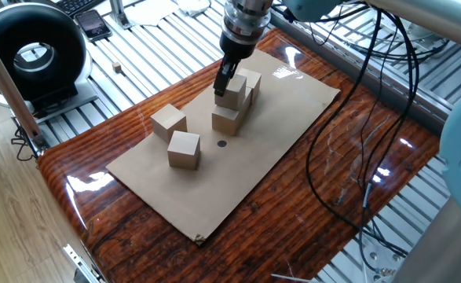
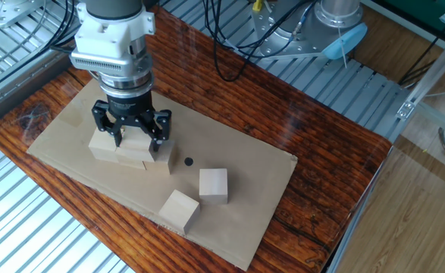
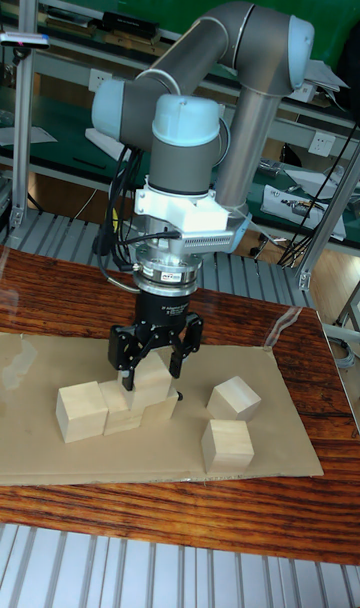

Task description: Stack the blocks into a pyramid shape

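Three tan wooden blocks form a touching row (image 2: 103, 145) (image 1: 227, 121) (image 3: 80, 411) on the cardboard sheet (image 1: 281, 130). A fourth block (image 1: 235, 95) (image 2: 136, 139) (image 3: 150, 381) rests on top of that row, over its middle. My gripper (image 1: 227, 85) (image 2: 135, 142) (image 3: 150, 368) hangs straight above it, open, with the fingers standing apart on either side of the top block's upper part. Two more blocks lie loose on the sheet, one (image 1: 169, 122) (image 2: 179, 210) (image 3: 233, 398) turned at an angle and one (image 1: 184, 149) (image 2: 213, 184) (image 3: 227, 444) beside it.
A small black dot (image 1: 221, 143) (image 2: 189, 161) marks the sheet between the row and the loose blocks. Beyond the glossy wooden tabletop (image 1: 348, 196) stand a black ring-shaped device (image 1: 34, 51) and a tiny wooden cube (image 1: 116, 67). Black cables (image 1: 371, 118) hang at the right.
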